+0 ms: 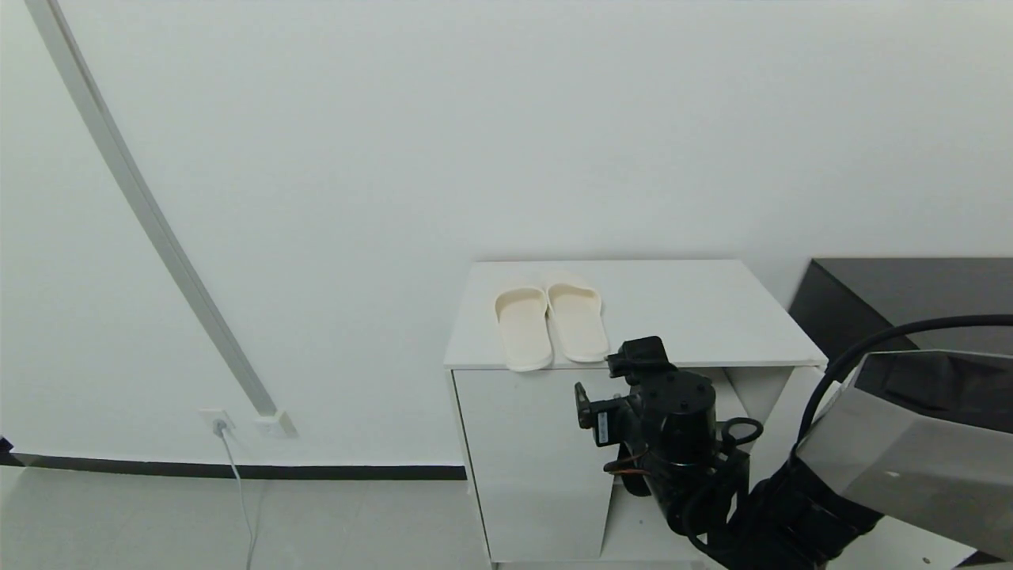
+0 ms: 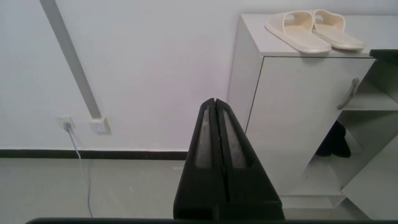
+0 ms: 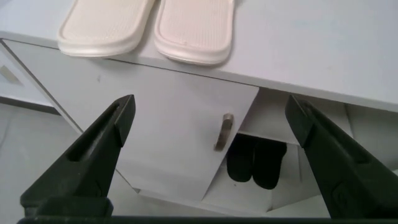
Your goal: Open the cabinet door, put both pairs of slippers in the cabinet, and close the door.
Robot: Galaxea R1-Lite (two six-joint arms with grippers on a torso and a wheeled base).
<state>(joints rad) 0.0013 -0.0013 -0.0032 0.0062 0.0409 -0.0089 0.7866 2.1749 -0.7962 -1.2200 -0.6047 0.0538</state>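
Bright, even indoor light, soft shadow under the cabinet top [image 1: 696,309], wall conduit [image 1: 144,198] bowed by lens distortion.

Black arm [image 1: 673,427] bears curved cables [image 1: 973,321], tapered black jaws

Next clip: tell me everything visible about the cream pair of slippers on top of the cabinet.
The cream slippers are a matching pair of slides that look like smooth moulded foam or rubber, each with a broad band across the front and a textured footbed. They lie flat, soles down, side by side and close together on the left part of the white cabinet top. Their toes point toward the wall and their heels sit at its front edge, slightly overhanging. Nothing but the cabinet top touches them.
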